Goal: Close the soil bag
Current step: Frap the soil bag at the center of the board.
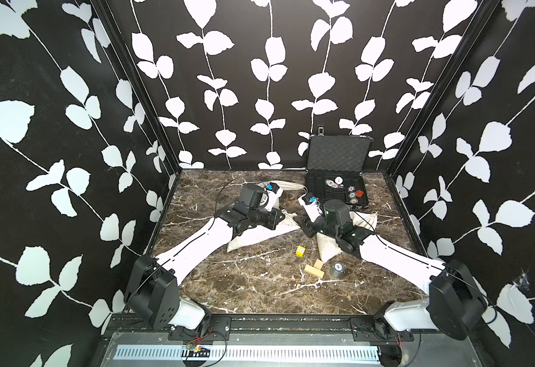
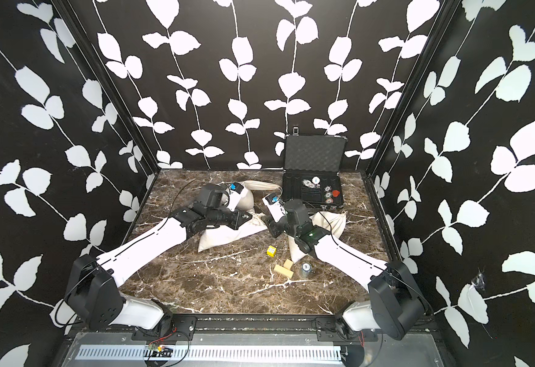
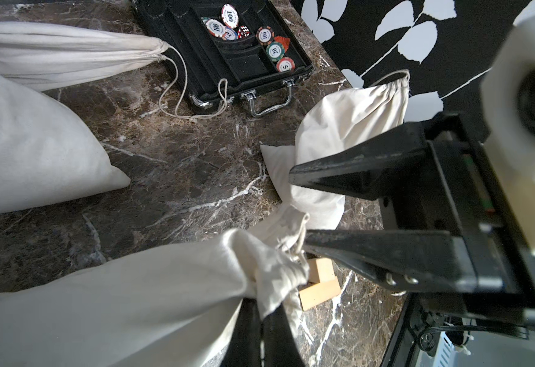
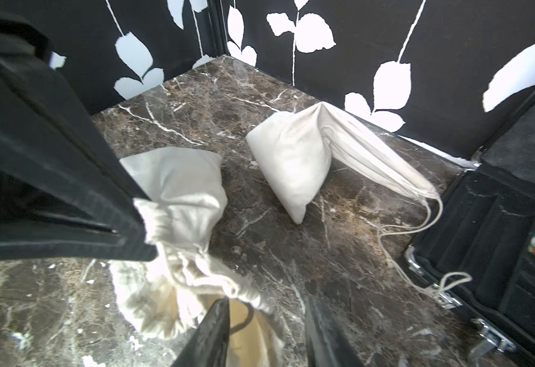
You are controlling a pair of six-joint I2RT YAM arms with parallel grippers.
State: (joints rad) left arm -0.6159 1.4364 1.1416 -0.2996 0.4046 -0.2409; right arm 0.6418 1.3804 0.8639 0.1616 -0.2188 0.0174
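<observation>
the left gripper (image 3: pixel 260 321) is clamped on the gathered neck of the soil bag (image 3: pixel 117 302), with the neck held up above the marble tabletop (image 3: pixel 180 165) between the two arms. the right gripper (image 4: pixel 267 306) stands apart around the bag's ruffled mouth (image 4: pixel 215 282), holding nothing. if it shuts on loose cloth and misses the drawstring (image 3: pixel 298 241), a pull would likely drag the whole bag or tug the neck free, leaving the mouth open beside the wooden blocks (image 3: pixel 318 286).
</observation>
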